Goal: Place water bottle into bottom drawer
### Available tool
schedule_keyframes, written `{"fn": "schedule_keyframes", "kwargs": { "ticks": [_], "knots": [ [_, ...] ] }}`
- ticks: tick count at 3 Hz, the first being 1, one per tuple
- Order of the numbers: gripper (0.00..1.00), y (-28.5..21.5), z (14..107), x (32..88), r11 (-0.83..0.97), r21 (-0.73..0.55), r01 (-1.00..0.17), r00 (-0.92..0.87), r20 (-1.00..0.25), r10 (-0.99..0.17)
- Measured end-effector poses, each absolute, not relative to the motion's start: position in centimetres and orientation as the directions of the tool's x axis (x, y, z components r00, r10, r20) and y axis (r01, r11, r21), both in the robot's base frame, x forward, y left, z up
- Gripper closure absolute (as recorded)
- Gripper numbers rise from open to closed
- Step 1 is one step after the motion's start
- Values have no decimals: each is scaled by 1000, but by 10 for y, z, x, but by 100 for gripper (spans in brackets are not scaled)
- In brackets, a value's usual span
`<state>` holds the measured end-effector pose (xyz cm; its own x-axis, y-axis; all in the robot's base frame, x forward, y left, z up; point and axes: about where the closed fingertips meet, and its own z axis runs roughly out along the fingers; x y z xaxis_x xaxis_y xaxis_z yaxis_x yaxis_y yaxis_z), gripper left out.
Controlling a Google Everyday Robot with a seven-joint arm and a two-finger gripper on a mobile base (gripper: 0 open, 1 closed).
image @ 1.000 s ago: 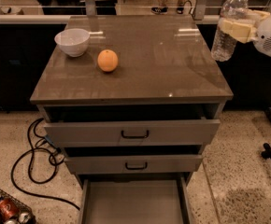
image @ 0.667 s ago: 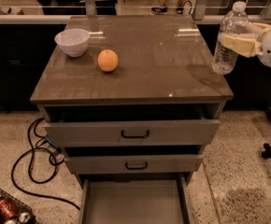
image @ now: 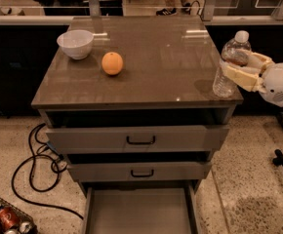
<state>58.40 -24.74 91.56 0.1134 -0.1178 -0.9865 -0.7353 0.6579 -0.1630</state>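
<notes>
The hand (image: 239, 68) reaches in from the right edge of the view with its cream fingers (image: 236, 77) closed around the middle of the water bottle (image: 235, 49). It holds the bottle close to upright, white cap on top and leaning slightly back toward the wrist. A grip at mid-body looks sensible: it leaves the cap and base free and should keep the light, clear plastic from swinging when carried. The bottle's base sits at the near right corner of the brown surface (image: 156, 62), just below the hand. Whether it rests there or hangs a little above cannot be told, though a dim shadow lies beside it on the side away from the wrist. Well off on that same side, across the surface, are an orange (image: 112, 63) and, beyond it, a white bowl (image: 76, 44). Both are far enough away to play no part. Below the hand and inward from it, three grey drawers stand pulled out in steps. The top drawer (image: 136, 139) and the middle drawer (image: 139, 171) are out less than the bottom drawer (image: 141, 213), which projects farthest and so shows its bare floor from above. That stepping is probably what makes a straight drop-in possible. As I judge it, the bottle is gripped and already being carried, and the move down and across to the lowest drawer remains.
</notes>
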Motion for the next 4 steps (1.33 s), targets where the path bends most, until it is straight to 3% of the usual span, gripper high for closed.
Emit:
{"fn": "schedule_keyframes", "kwargs": {
  "ticks": [2, 4],
  "knots": [
    [100, -250, 931, 578, 662, -149, -735, 102, -989, -110],
    [100, -244, 1022, 529, 670, -116, -733, 48, -992, -120]
  ]
}}
